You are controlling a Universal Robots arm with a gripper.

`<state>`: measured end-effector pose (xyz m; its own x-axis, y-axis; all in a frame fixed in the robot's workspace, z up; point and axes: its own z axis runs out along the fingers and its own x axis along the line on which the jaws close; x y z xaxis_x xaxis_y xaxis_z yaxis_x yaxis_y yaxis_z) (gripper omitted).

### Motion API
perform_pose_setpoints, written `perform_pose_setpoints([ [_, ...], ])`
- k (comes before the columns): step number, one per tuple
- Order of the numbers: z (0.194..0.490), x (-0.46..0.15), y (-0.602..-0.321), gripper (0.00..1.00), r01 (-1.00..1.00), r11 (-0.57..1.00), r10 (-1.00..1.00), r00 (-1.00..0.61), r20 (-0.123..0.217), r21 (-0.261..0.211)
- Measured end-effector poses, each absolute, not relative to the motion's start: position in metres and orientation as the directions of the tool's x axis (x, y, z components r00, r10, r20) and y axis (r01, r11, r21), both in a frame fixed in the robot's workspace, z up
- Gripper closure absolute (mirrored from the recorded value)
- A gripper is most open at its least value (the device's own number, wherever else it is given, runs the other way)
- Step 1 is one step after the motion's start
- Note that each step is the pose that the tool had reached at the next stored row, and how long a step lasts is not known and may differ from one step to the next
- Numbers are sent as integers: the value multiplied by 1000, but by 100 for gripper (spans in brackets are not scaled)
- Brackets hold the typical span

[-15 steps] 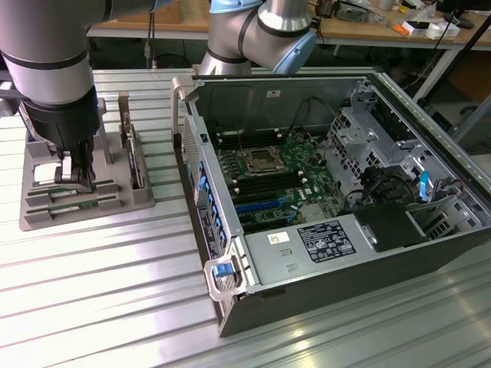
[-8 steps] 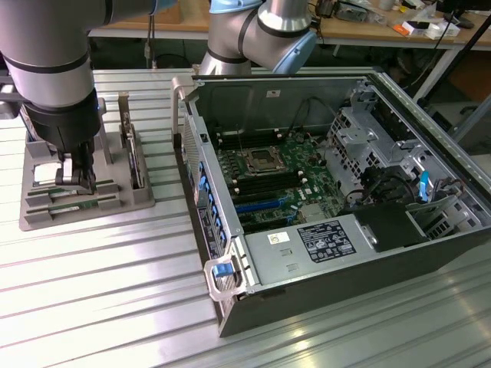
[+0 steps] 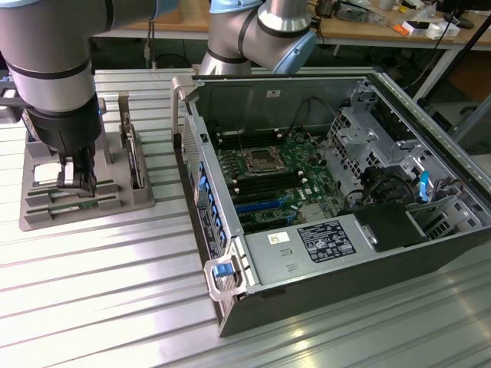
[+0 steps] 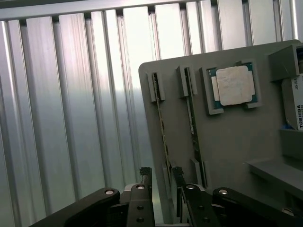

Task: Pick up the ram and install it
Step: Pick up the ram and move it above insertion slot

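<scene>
Wrist view — gripper [image 4: 162, 177] low over grey holder [image 4: 236, 142]; fingers [image 4: 146, 174] apart, one either side of edge-on ram [image 4: 161, 118] — second stick [image 4: 191, 123] in neighbouring slot.

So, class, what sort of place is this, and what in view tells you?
Probably a robotics lab or workshop for computer assembly: a robot arm over a slatted metal table, an open computer case, and cluttered workbenches behind.
</scene>
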<state>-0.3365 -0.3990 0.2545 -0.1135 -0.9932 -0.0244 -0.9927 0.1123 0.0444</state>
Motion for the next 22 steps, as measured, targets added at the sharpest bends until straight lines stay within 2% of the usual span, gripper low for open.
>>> perform_pose_setpoints([
  [10, 246, -341, -399, 70, -995, 93, -995, -94, -24, 44],
  [17, 241, -341, -399, 70, -986, -162, -987, 161, -24, 45],
  [22, 238, -342, -399, 70, -985, -167, -986, 166, -24, 44],
])
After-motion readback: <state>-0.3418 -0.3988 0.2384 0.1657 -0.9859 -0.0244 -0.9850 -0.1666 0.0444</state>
